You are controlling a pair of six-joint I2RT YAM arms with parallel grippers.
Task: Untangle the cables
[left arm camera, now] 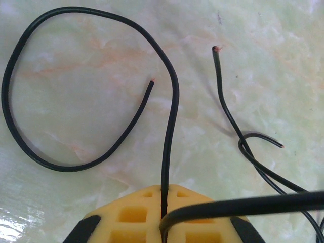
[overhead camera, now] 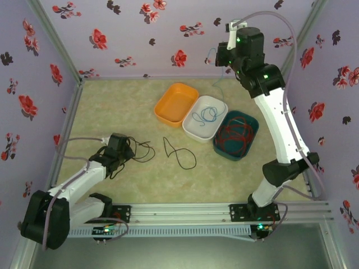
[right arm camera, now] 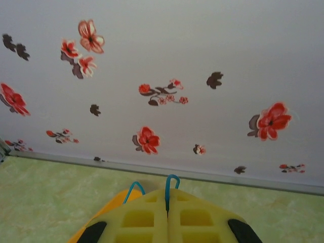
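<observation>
My left gripper [overhead camera: 127,150] lies low on the table at the left, shut on a black cable [left arm camera: 172,101] that runs up from between its yellow fingers [left arm camera: 136,212] and curls into a wide loop to the left. A second black cable [left arm camera: 228,109] lies just to its right. Another black cable [overhead camera: 178,151] lies loose mid-table. My right gripper [overhead camera: 220,57] is raised high by the back wall, shut on a thin blue cable [right arm camera: 170,181] that hangs down towards the white tray [overhead camera: 220,105], which holds a blue cable [overhead camera: 205,115]. Red cables [overhead camera: 235,134] are coiled in the teal tray [overhead camera: 253,120].
An orange tray [overhead camera: 176,103] stands left of the white one, with nothing in it. The three trays sit in a row at the back right. Flowered walls close the table on three sides, and a metal rail [overhead camera: 185,212] runs along the near edge.
</observation>
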